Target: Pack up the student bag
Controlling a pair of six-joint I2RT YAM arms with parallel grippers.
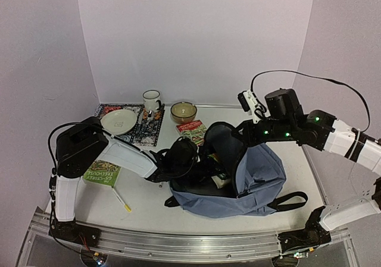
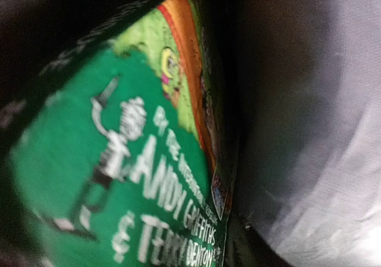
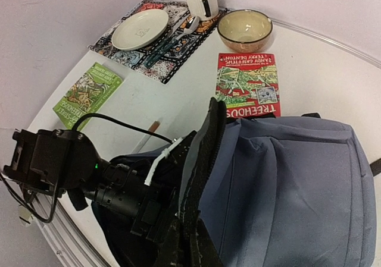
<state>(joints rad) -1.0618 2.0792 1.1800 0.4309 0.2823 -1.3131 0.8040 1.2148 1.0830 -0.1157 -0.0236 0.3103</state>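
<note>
Left arm [image 1: 128,157] and right arm [image 1: 342,137]: white shells, black joints, green lights; black cables [image 1: 309,75] trail.

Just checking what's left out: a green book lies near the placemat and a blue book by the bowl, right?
Not quite: the book by the bowl is red, not blue, as the right wrist view shows. The green book does lie near the placemat.

The left arm [image 3: 89,172] reaches into the open student bag [image 3: 286,184] — its black rim raised — while a red book [image 3: 248,82], green book [image 3: 87,94], bowl [image 3: 245,29] and plate [image 3: 140,29] lie beyond.
</note>
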